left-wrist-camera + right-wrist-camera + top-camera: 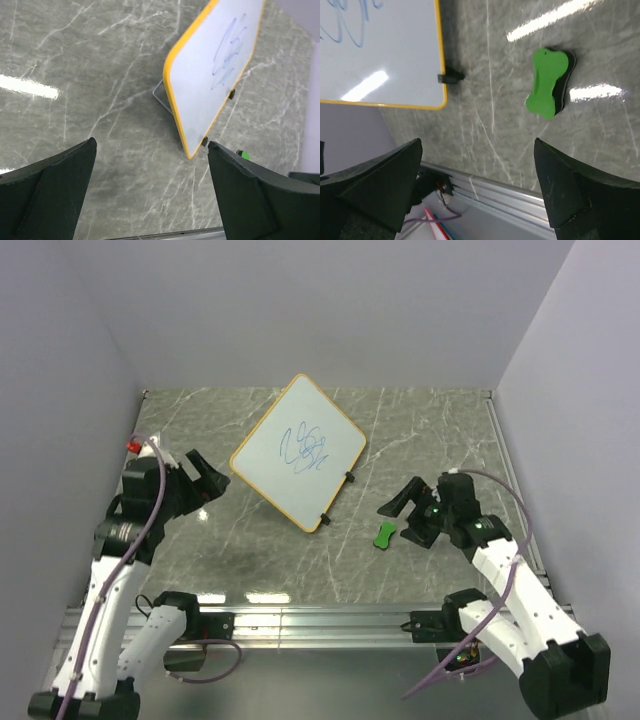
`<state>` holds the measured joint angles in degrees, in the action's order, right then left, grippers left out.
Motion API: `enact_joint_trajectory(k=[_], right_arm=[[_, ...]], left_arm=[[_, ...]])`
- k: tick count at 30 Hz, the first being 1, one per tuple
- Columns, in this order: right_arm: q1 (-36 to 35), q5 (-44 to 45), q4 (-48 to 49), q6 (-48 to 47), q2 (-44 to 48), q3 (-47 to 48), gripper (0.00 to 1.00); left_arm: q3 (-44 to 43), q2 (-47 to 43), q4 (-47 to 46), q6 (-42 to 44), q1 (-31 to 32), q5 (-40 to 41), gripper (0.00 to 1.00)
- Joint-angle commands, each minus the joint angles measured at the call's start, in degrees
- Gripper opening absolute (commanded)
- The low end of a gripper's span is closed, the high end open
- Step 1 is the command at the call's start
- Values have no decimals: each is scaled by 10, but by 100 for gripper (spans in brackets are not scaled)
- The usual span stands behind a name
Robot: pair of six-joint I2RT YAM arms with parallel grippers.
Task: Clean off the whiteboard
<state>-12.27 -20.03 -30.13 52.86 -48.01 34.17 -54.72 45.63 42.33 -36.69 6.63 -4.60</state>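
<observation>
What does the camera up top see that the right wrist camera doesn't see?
Only the top view shows both whole arms, the open left gripper and the whole whiteboard, all four corners. Only the right wrist view shows the green eraser close enough to see its bone shape and the dark layer underneath. Both show the blue scribbles, the eraser lying on the table apart from the board, and the open right gripper.
</observation>
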Motion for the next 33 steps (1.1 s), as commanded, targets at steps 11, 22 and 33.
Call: enact_joint_trajectory(k=[11,22,33], right_arm=[[-80,168,-130,50,-212,106,88],[-127,199,-120,73,-360,170,76],[-137,248,-124,83,-438,186,41]], left_arm=[[52,-56,0,-1,43,-22,99],[57,-60,-4,17,101,9,99],[51,-68,16,20,143,21,99]])
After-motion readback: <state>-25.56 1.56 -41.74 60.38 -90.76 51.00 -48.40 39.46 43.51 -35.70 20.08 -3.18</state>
